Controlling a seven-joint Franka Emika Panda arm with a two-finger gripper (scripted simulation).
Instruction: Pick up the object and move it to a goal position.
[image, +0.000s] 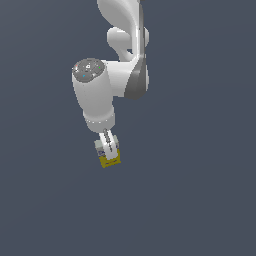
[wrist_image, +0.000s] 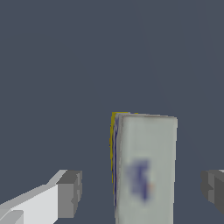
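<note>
Exterior view: white Franka arm (image: 107, 90) points down over a plain dark grey-blue floor (image: 200, 200); the gripper (image: 108, 150) sits right over the small rectangular carton, white-grey upper half with blue lettering and yellow lower half (image: 110, 159). One finger (image: 106, 141) overlaps the carton's upper half, so only the yellow band and a bit of the white shows below the gripper. Contact can't be read from here, and whether the carton rests on the floor or hangs above it is unclear. Wrist view: carton's white-grey top face with a blurred blue mark (wrist_image: 145, 170) stands between the two dark grey finger pads (wrist_image: 69, 193), nearer the far pad (wrist_image: 213, 189), with a clear gap on both sides. Jaws are spread, not touching the carton. Likely placed to straddle the carton's narrow width before squeezing. No goal marker visible in either view.
</note>
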